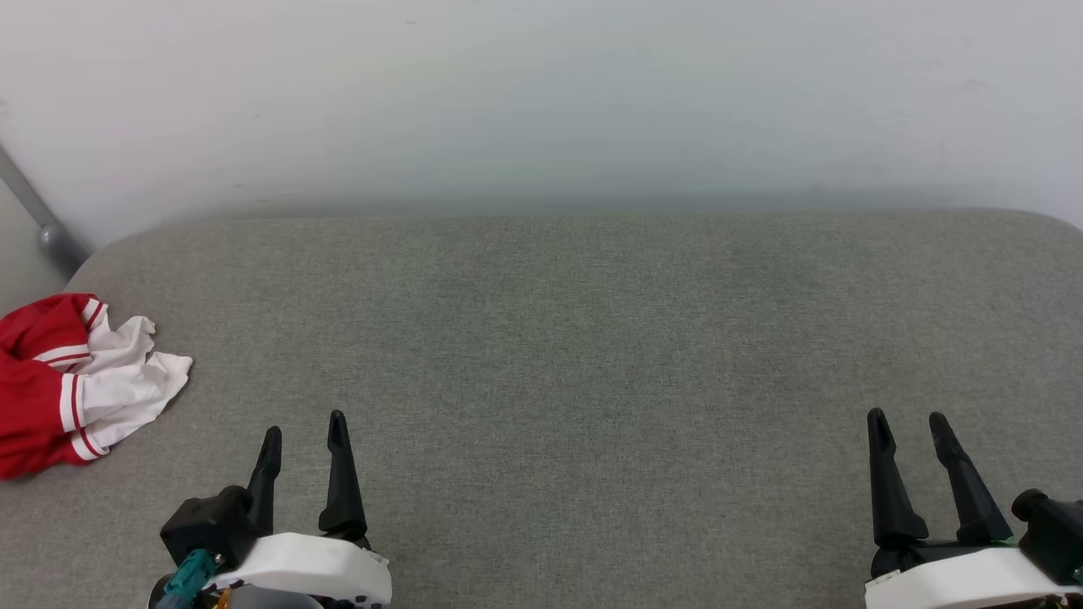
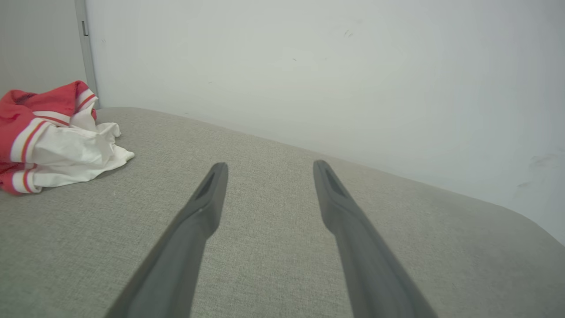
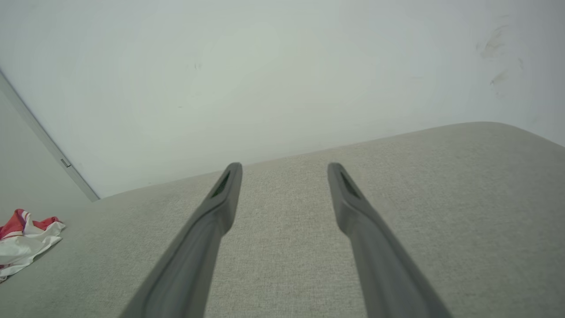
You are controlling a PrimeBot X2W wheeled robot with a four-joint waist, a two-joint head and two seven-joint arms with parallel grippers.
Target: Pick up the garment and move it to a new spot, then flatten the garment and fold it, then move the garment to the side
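Observation:
The garment (image 1: 72, 385), red with white striped sleeves, lies crumpled at the far left edge of the grey fabric surface (image 1: 575, 338). In the left wrist view the garment (image 2: 53, 137) sits up and to the left of the fingers; in the right wrist view the garment (image 3: 24, 240) is small at the left edge. My left gripper (image 1: 303, 431) is open at the lower left, empty, a short way right of the garment and not touching it. At the lower right my right gripper (image 1: 909, 423) stands open and empty, far from the garment.
A pale wall (image 1: 541, 101) rises directly behind the grey surface. A grey metal bar (image 1: 38, 216) slants down at the far left by the surface's rounded corner. The surface's right back corner (image 1: 1049, 224) is rounded too.

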